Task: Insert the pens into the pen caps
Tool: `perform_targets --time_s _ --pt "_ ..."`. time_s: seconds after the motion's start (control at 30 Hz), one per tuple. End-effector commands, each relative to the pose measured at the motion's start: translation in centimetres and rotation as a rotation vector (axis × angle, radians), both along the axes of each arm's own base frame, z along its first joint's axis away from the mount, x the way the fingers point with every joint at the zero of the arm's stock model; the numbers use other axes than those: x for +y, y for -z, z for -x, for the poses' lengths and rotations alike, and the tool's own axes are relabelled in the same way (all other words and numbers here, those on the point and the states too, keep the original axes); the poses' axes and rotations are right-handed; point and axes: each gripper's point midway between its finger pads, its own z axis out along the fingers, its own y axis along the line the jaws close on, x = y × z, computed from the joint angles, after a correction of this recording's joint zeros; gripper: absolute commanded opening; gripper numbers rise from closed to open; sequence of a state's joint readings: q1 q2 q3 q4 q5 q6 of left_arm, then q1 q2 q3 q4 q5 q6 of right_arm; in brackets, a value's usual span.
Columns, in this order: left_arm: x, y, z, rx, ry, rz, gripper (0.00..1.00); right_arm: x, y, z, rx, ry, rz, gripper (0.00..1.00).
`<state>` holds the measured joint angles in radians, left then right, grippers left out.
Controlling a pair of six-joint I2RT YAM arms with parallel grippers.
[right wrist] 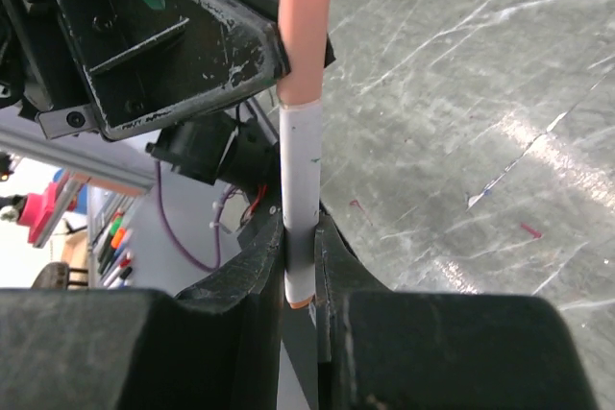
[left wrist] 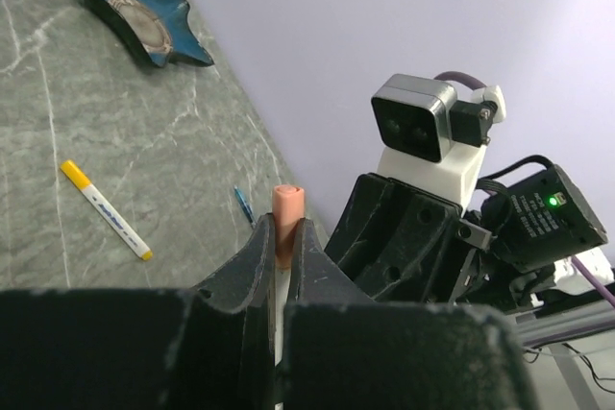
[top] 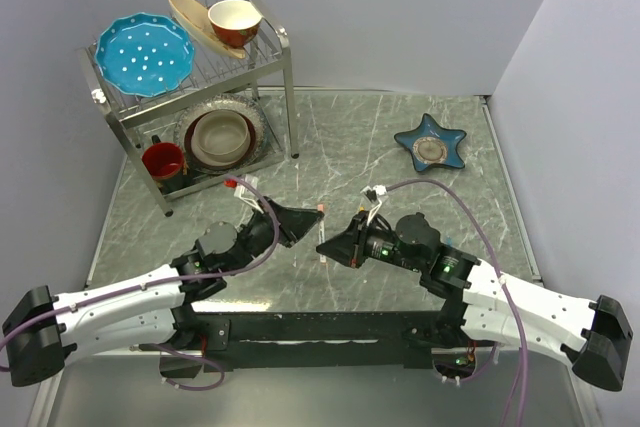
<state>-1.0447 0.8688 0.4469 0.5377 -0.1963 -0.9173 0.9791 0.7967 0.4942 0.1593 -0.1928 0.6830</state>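
Observation:
A white-barrelled pen with a pinkish cap on its end is held between both grippers above the table. My left gripper is shut on the cap. My right gripper is shut on the white barrel near its orange-tipped end. In the top view the two grippers, left and right, meet mid-table with the pen between them. A second white pen with yellow-orange ends and a thin dark blue pen lie on the table.
A blue star-shaped dish sits at the back right. A metal dish rack with plates, bowls and a red cup stands at the back left. A thin blue stick and a small red bit lie on the marble table.

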Motion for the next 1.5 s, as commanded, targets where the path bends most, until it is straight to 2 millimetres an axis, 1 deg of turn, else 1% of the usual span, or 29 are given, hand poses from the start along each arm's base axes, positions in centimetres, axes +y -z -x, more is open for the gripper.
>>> perform_targets --time_s 0.0,0.07,0.1,0.2,0.23,0.27,0.3,0.33,0.37,0.4,0.47,0.5,0.53,0.57,0.6,0.63,0.67,0.73,0.77,0.83,0.87,0.93,0.97,1.0,1.03,1.07,1.2,1.27,1.47 --pt "-1.0 1.2 1.4 0.003 0.080 -0.073 0.01 0.2 -4.6 -2.1 -0.097 0.087 -0.078 0.00" --pt "-1.0 1.6 1.7 0.009 0.080 -0.092 0.01 0.0 -4.6 -2.3 -0.103 0.100 -0.073 0.00" --pt "-0.8 2.2 1.5 0.017 0.067 -0.109 0.01 -0.2 -4.8 -2.5 -0.112 0.113 -0.073 0.00" --pt "-0.6 2.8 1.9 0.014 0.077 -0.117 0.01 -0.4 -5.0 -2.7 -0.129 0.123 -0.060 0.00" --pt "-0.7 3.0 2.2 0.012 0.092 -0.130 0.03 -0.4 -5.1 -2.6 -0.134 0.119 -0.054 0.00" --pt "-0.6 2.8 2.3 0.005 0.094 -0.132 0.07 -0.5 -5.1 -2.6 -0.142 0.114 -0.051 0.00" --pt "-0.5 2.6 2.4 0.001 0.097 -0.137 0.20 -0.5 -5.4 -2.5 -0.162 0.105 -0.050 0.00" --pt "-0.3 2.7 2.4 0.004 0.093 -0.148 0.25 -0.5 -5.3 -2.2 -0.168 0.092 -0.048 0.00" --pt "-0.1 2.0 2.5 -0.009 0.093 -0.131 0.30 -0.7 -5.7 -2.0 -0.181 0.085 -0.055 0.00" --pt "0.1 1.5 2.7 -0.022 0.097 -0.120 0.41 -0.8 -5.6 -1.9 -0.192 0.080 -0.052 0.00" --pt "0.5 0.1 3.0 -0.046 0.106 -0.090 0.50 -1.1 -5.8 -1.3 -0.206 0.060 -0.057 0.00" --pt "0.6 -0.6 3.2 -0.064 0.109 -0.082 0.57 -1.2 -5.7 -1.2 -0.214 0.051 -0.055 0.00" --pt "0.6 -1.2 3.4 -0.077 0.115 -0.076 0.59 -1.3 -5.7 -0.9 -0.217 0.043 -0.055 0.00" --pt "0.7 -1.6 3.7 -0.088 0.129 -0.082 0.61 -1.3 -5.9 -0.3 -0.222 0.015 -0.063 0.00" --pt "0.8 -2.7 3.7 -0.121 0.129 -0.081 0.63 -1.3 -5.9 0.0 -0.230 -0.003 -0.063 0.00" --pt "0.8 -3.3 3.8 -0.136 0.133 -0.084 0.64 -1.4 -5.9 0.3 -0.230 -0.017 -0.064 0.00" --pt "0.9 -4.3 3.8 -0.160 0.132 -0.089 0.67 -1.5 -6.3 0.9 -0.236 -0.045 -0.077 0.00" --pt "0.9 -5.3 3.9 -0.185 0.137 -0.093 0.74 -1.5 -6.6 1.5 -0.239 -0.066 -0.093 0.00" --pt "0.9 -6.4 4.2 -0.222 0.150 -0.093 0.75 -1.7 -6.7 1.9 -0.239 -0.076 -0.104 0.00" --pt "0.8 -7.4 4.3 -0.249 0.156 -0.088 0.75 -1.8 -7.0 2.3 -0.244 -0.091 -0.121 0.00" --pt "0.8 -8.3 4.4 -0.269 0.159 -0.083 0.75 -1.8 -7.1 2.5 -0.243 -0.103 -0.126 0.00" --pt "0.5 -8.5 4.2 -0.274 0.160 -0.104 0.74 -1.6 -7.3 3.5 -0.247 -0.156 -0.140 0.00" --pt "0.4 -9.5 4.2 -0.291 0.159 -0.101 0.74 -1.4 -7.3 3.6 -0.242 -0.167 -0.143 0.00" --pt "0.3 -9.6 4.2 -0.296 0.165 -0.109 0.73 -1.4 -7.2 3.8 -0.237 -0.173 -0.140 0.00" --pt "-0.1 -9.3 4.1 -0.293 0.169 -0.129 0.72 -1.4 -7.1 3.8 -0.238 -0.176 -0.137 0.00" --pt "-0.1 -9.8 4.0 -0.311 0.168 -0.132 0.69 -1.3 -6.9 3.8 -0.232 -0.180 -0.132 0.00" --pt "-0.4 -10.0 3.9 -0.337 0.170 -0.148 0.65 -1.3 -7.0 4.4 -0.235 -0.204 -0.157 0.00" --pt "-0.6 -9.8 3.8 -0.336 0.172 -0.157 0.62 -1.3 -6.9 4.8 -0.224 -0.220 -0.170 0.00" --pt "-1.2 -9.8 4.0 -0.340 0.201 -0.165 0.61 -1.3 -7.0 5.6 -0.218 -0.254 -0.203 0.00"
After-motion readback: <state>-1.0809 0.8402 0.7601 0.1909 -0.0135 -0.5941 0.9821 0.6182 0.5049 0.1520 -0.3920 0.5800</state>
